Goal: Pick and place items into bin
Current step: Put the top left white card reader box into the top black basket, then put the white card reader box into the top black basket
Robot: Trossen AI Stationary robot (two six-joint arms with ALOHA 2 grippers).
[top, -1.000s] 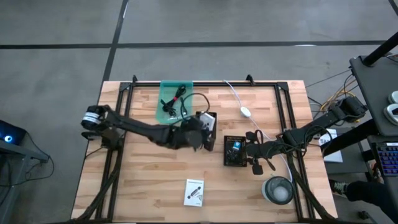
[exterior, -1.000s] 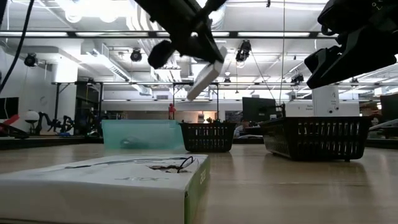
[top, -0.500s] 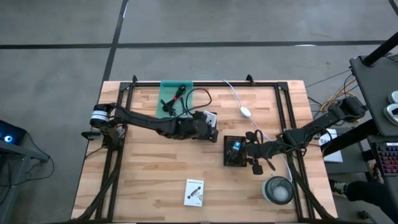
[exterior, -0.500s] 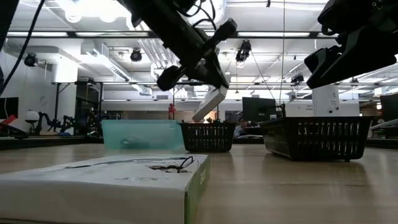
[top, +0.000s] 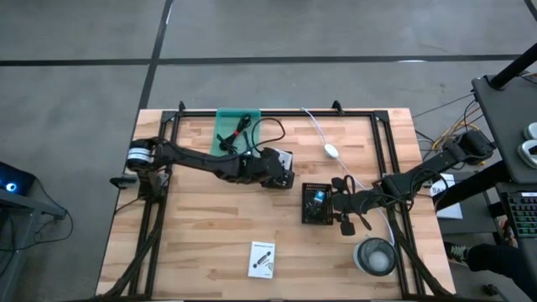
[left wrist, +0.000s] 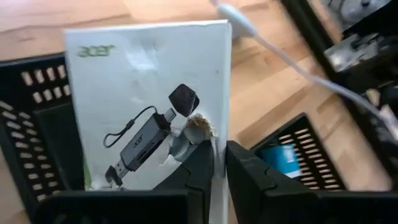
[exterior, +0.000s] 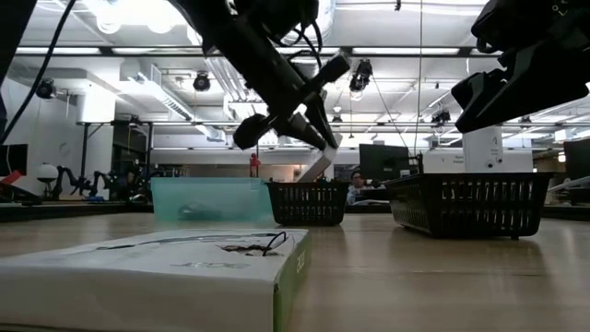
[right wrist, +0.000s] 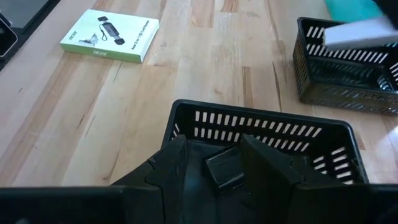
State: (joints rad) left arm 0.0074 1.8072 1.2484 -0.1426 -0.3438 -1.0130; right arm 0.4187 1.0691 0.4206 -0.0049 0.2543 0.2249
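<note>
My left gripper is shut on a white printed packet and holds it tilted in the air above a small black basket. A second white packet lies flat near the table's near edge. Black and red-black cables lie in the green bin at the far edge. My right gripper is open, its fingers above a larger black basket that holds a blue item and a dark piece. My left gripper pinches the white packet between its two fingers at one long edge, beside a torn spot in the print face. The packet is lifted clear and slants, its lower end down toward the small basket.
A white oval on a white cord lies right of the small basket. A round clear container stands at the near right corner. Black frame rails run along the table's left and right sides. Bare wood shows at the near left.
My left gripper has carried the white packet toward the far edge and down, from high above the table to just over the small black basket; the packet stays tilted in the hold. My right arm has kept still.
</note>
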